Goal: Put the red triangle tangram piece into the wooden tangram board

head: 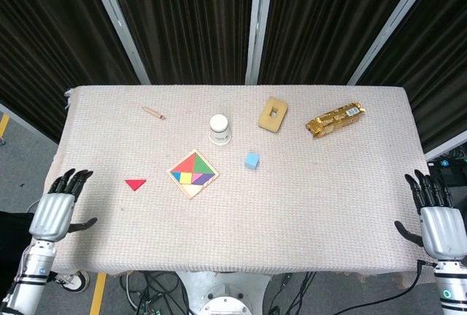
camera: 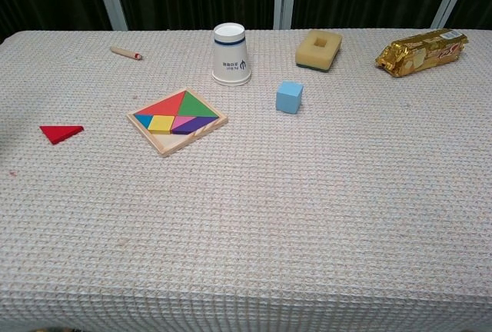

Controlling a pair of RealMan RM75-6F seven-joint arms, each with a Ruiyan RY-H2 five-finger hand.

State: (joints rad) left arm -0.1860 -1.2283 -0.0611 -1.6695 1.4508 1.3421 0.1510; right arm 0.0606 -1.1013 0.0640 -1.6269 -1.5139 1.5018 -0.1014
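We see the red triangle (head: 135, 183) lying left of the wooden tangram board (head: 193, 173), our left hand (head: 57, 209) empty, fingers spread.

No legible text on anything.

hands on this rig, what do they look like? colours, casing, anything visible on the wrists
Seen in the head view only. The left hand and right hand match: silver-grey metallic backs, black fingers and black thumbs. Each sits on a pale grey-white cylindrical wrist segment, with a small round teal-green mark on the right one near the frame's bottom edge. No sleeves or loose cables show on the hands themselves.
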